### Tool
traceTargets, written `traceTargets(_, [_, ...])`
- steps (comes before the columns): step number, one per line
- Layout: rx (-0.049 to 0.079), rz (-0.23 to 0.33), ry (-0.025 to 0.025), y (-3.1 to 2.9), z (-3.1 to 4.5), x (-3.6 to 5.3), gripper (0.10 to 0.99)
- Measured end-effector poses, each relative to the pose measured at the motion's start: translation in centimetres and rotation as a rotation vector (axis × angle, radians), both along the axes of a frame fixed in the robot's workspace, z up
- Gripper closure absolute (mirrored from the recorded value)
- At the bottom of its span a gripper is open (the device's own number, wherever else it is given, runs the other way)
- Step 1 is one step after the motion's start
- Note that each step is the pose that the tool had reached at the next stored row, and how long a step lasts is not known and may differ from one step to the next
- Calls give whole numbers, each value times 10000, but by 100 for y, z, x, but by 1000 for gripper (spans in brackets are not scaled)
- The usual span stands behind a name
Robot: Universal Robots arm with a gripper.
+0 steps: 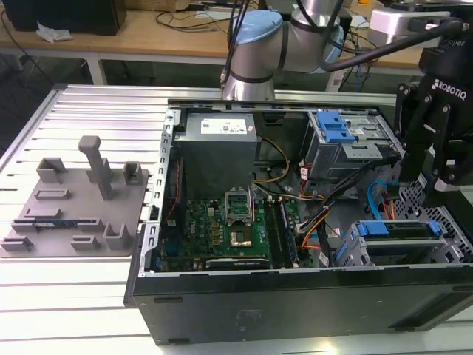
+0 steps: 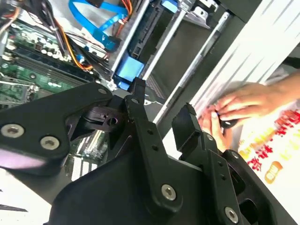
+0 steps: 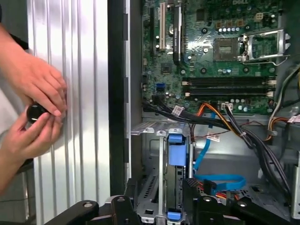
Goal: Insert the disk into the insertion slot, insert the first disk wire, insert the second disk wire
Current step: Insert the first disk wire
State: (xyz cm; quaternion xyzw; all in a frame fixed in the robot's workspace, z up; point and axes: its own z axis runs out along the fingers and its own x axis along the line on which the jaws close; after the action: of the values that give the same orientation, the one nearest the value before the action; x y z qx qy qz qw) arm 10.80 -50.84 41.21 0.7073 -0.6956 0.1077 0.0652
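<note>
The disk [image 1: 403, 231], in its blue caddy [image 1: 373, 228], sits inside the insertion slot, the low grey cage [image 1: 443, 255] at the case's corner on the exterior view's right. In the first wrist view the disk [image 3: 176, 190] shows edge-on under its blue caddy tab [image 3: 176, 152]. My black gripper [image 1: 427, 185] hangs just above the cage, open, with nothing between its fingers. Both wrist views show the gripper [image 3: 161, 192] [image 2: 161, 115] with its fingers spread, standing over the cage and caddy. A blue flat wire [image 1: 377, 196] [image 3: 220, 180] curls loose beside the cage.
A taller grey cage with a blue latch [image 1: 332, 129] stands behind the low cage. Motherboard [image 1: 229, 225] and cable bundles [image 3: 234, 126] fill the case. A person's hands [image 3: 37, 108] hold a small black object on the ribbed table beside the case. A grey fixture plate [image 1: 74, 200] lies at the exterior view's left.
</note>
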Motion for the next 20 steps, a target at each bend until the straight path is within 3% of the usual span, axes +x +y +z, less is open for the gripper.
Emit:
traceTargets(2, [-211, 0, 0, 99, 0, 5, 580])
traceTargets(3, [-314, 0, 1, 190, 0, 11, 580])
traceTargets(11, [-747, 0, 4, 594, -4, 31, 580])
traceTargets(13, [-778, -9, 21, 634, -10, 75, 580])
traceTargets(18, [-791, -73, 60, 670, -19, 245, 580])
traceTargets(20, [-885, -184, 64, 674, -25, 316, 580])
